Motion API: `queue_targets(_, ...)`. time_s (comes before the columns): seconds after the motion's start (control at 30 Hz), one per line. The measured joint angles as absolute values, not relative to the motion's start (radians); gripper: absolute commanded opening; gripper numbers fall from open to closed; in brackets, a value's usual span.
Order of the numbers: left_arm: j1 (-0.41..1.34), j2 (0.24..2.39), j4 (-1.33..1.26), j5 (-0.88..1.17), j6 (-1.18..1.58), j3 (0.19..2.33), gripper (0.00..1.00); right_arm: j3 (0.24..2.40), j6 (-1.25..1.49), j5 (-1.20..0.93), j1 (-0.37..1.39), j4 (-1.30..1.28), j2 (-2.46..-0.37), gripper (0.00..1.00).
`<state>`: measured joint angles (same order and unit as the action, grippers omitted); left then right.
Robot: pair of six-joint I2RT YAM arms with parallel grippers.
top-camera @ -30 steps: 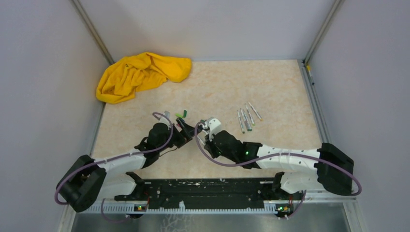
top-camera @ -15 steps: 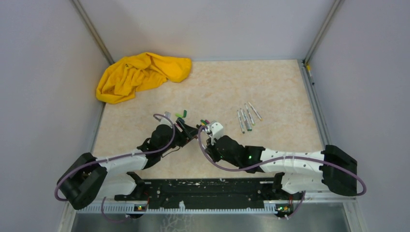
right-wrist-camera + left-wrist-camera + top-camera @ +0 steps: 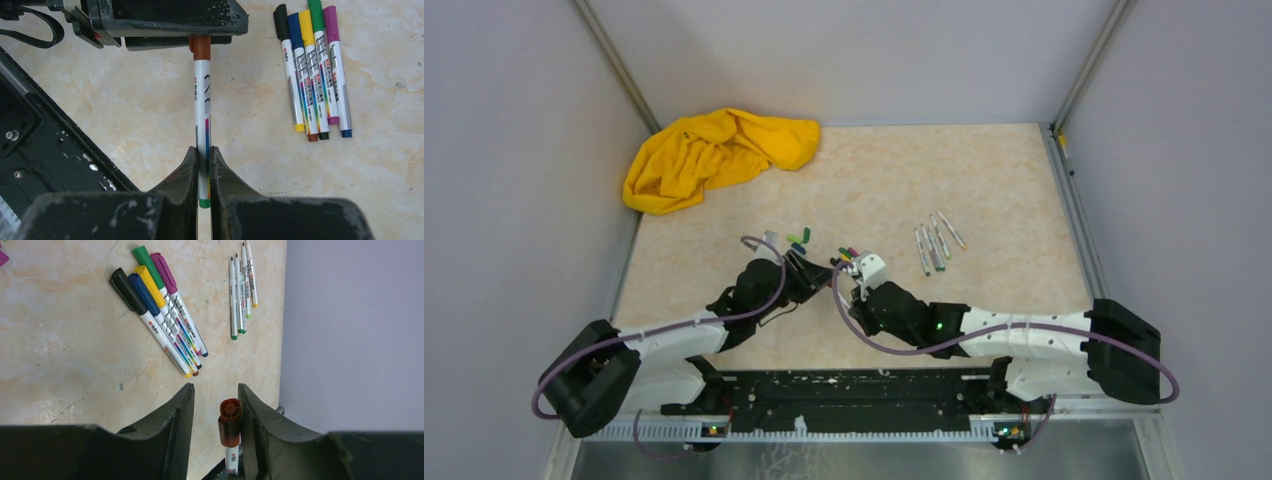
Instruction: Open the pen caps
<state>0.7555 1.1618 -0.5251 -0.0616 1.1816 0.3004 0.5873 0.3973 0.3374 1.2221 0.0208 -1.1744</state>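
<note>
Our left gripper stands partly open around the brown cap: one jaw touches it, the other shows a gap. The cap sits on the pen, which our right gripper clamps low on the barrel, above the surface. We judge the pen light, stiff and slick, so we would pinch the cap squarely and pull straight along the barrel. Further right, five capped pens lie side by side.

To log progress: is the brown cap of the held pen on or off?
On. The brown cap covers the end of the pen that the right gripper clamps.
</note>
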Motion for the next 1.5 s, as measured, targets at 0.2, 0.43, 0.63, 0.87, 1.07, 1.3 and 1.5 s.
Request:
queue_targets(0.2,0.765,1.161,-0.525,-0.060,1.182,0.300,0.37,0.587,0.397,0.340,1.222,0.019,-1.188,0.00)
queue_targets(0.43,0.779,1.160,-0.525,-0.061,1.182,0.300,0.23,0.587,0.397,0.340,1.222,0.019,-1.200,0.00)
queue_targets(0.63,0.786,1.158,-0.551,-0.061,1.187,0.300,0.00,0.587,0.398,0.339,1.222,0.022,-1.200,0.00)
queue_targets(0.87,0.794,1.155,-0.562,-0.062,1.174,0.299,0.00,0.587,0.397,0.342,1.222,0.026,-1.200,0.11)
queue_targets(1.07,0.809,1.155,-0.579,-0.059,1.155,0.299,0.00,0.587,0.394,0.340,1.222,0.035,-1.200,0.21)
queue_targets(1.3,0.831,1.156,-0.607,-0.035,1.149,0.299,0.00,0.589,0.387,0.341,1.222,0.041,-1.202,0.23)
queue_targets(1.5,0.841,1.156,-0.614,-0.026,1.147,0.299,0.00,0.605,0.378,0.347,1.222,0.041,-1.227,0.15)
